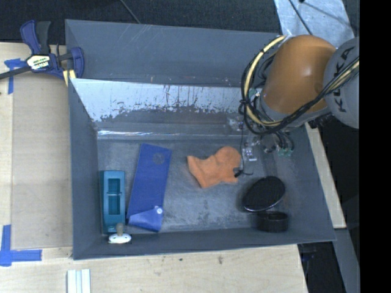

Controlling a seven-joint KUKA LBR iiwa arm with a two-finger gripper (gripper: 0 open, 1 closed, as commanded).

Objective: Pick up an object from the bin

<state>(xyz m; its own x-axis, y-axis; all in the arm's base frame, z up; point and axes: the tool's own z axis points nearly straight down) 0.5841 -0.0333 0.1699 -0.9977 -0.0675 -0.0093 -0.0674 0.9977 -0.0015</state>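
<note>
Here the gripper [247,159] sits low at the right edge of a crumpled orange cloth [211,166] lying mid-floor in the bin [82,163]. Whether it is wide or narrow cannot be told. A black round lid [264,193] lies near; a blue pouch [149,185] lies farther left.

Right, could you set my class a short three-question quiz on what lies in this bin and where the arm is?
1. Multiple choice: which thing lies nearest the gripper? A) the teal block B) the orange crumpled lump C) the blue flat pouch
2. True or false: in the camera view, the black round disc lies to the right of the orange crumpled lump.
3. Fill in: the small pot just below the disc, by the bin wall, is coloured ___.

Key: 1 B; 2 true; 3 black.
</note>
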